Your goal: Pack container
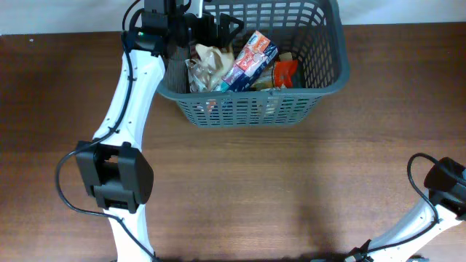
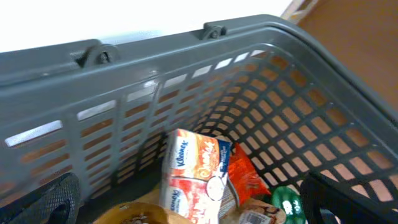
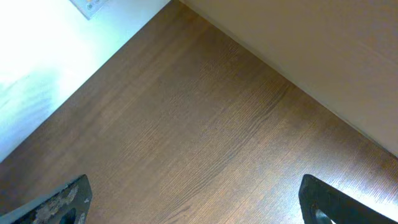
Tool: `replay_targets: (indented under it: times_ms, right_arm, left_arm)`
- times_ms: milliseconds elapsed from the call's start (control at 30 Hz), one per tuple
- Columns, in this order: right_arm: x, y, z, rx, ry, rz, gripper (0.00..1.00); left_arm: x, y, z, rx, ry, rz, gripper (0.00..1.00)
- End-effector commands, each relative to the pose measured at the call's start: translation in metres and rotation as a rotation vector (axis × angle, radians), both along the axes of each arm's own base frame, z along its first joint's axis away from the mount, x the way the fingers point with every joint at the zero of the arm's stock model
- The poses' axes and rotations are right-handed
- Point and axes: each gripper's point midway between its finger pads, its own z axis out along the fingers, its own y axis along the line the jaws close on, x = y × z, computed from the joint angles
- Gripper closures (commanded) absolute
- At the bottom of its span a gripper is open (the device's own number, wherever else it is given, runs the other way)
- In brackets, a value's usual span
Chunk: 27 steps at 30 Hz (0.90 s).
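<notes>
Left arm (image 1: 115, 177): nearest the overhead lens; reaches across the table (image 1: 291, 189) to the far left corner of the container (image 1: 251, 109).
Left gripper (image 2: 196, 202): jaws spread wide with nothing between them, poised inside the container above the load.
Container position: upright at the table's far edge, right of centre.
Contents: Kleenex packet (image 2: 193, 180) on top, red packet (image 2: 247, 180) touching its side, crinkled beige wrapper (image 1: 207, 65) to the left, green item (image 2: 285, 202) partly hidden.
Step in hand (judged): release over the load, with withdrawal due next.
Method advised: lift straight up until both fingers clear the rim, and only then swing away. Avoid dragging across the wrapper.
Obstructions: the thick rim and its hinge lugs (image 2: 99, 55) sit close by, and the lattice slots could snag a fingertip.
Right gripper (image 3: 199, 205): jaws released and empty, over bare table, well apart from the container.
Remaining: no loose packet visible outside the container from overhead.
</notes>
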Motion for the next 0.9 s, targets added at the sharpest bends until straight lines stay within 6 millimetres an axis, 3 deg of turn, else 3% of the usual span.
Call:
replay_targets:
  times_ms: [0, 100, 267, 333, 433, 533, 700, 833, 867]
  right_arm:
    - [-0.005, 0.005, 0.009, -0.007, -0.016, 0.004, 0.01]
    - [-0.005, 0.005, 0.009, -0.007, -0.016, 0.004, 0.01]
    - [-0.005, 0.005, 0.009, -0.007, -0.016, 0.004, 0.01]
    - [-0.005, 0.005, 0.009, -0.007, -0.016, 0.004, 0.01]
    - [-0.005, 0.005, 0.009, -0.007, -0.016, 0.004, 0.01]
    - [-0.005, 0.005, 0.009, -0.007, -0.016, 0.004, 0.02]
    - [-0.005, 0.005, 0.009, -0.007, -0.016, 0.004, 0.01]
    - [-0.005, 0.005, 0.009, -0.007, -0.016, 0.004, 0.01]
    - [-0.005, 0.005, 0.009, -0.007, -0.016, 0.004, 0.01]
  left_arm:
    - [-0.012, -0.001, 0.044, -0.075, -0.067, -0.081, 0.01]
    - [-0.024, 0.01, 0.086, -0.136, -0.103, -0.096, 0.0]
    - [-0.059, 0.05, 0.161, -0.166, -0.218, -0.072, 0.01]
    - [-0.087, 0.074, 0.201, -0.157, -0.294, -0.032, 0.01]
    - [-0.134, 0.098, 0.238, -0.095, -0.384, 0.0, 0.01]
    - [-0.177, 0.117, 0.247, -0.002, -0.39, 0.077, 0.01]
    - [-0.247, 0.15, 0.239, 0.155, -0.299, 0.305, 0.01]
    - [-0.308, 0.16, 0.238, 0.229, -0.291, 0.383, 0.01]
    - [-0.333, 0.164, 0.238, 0.247, -0.296, 0.415, 0.01]
